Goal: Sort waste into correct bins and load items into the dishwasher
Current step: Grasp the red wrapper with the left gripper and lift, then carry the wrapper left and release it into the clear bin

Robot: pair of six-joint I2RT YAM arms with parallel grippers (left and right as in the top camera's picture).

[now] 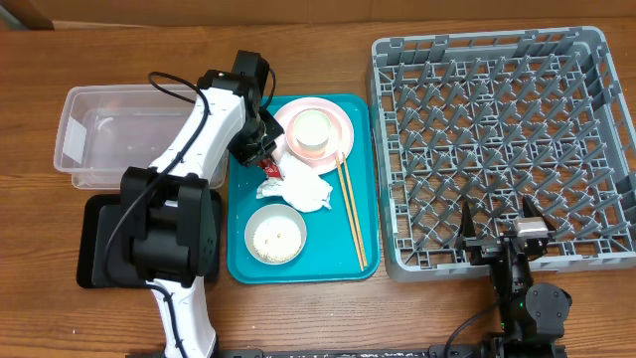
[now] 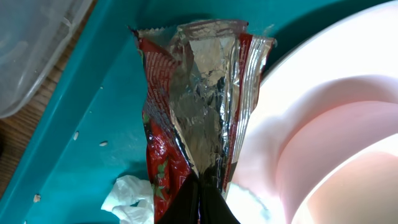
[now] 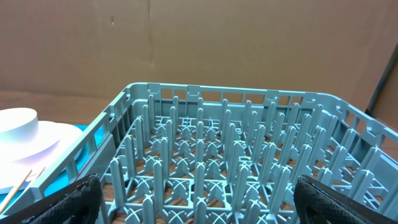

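- Overhead: left hand [image 1: 264,157] over the teal tray [image 1: 237,267], clamped on the wrapper [image 1: 271,171]. The napkin [image 1: 303,191] is just beside the wrapper.
- Same tray: plate [image 1: 341,121] carrying the pink bowl [image 1: 312,134]. The pale bowl [image 1: 275,235] has rice [image 1: 276,239] in it. The chopsticks [image 1: 351,214] lie along the right side.
- Table [image 1: 298,60]: the tub [image 1: 72,139] is left of the teal tray. The black tray [image 1: 92,244] sits nearer the arm's base, partly covered by the left arm.
- Rack [image 1: 497,139] is right of the teal tray. The right hand [image 1: 497,224] is at its near edge.
- Left wrist: fingertips pinch the wrapper's [image 2: 199,106] lower end. Plate [image 2: 264,130] and pink bowl [image 2: 342,155] are close on one side, the napkin [image 2: 130,196] on the other. Loose rice [image 2: 102,144] lies on the teal tray [image 2: 74,174].
- Right wrist: right hand [image 3: 200,208] spread wide and holding nothing. The rack [image 3: 217,155] fills the view ahead.
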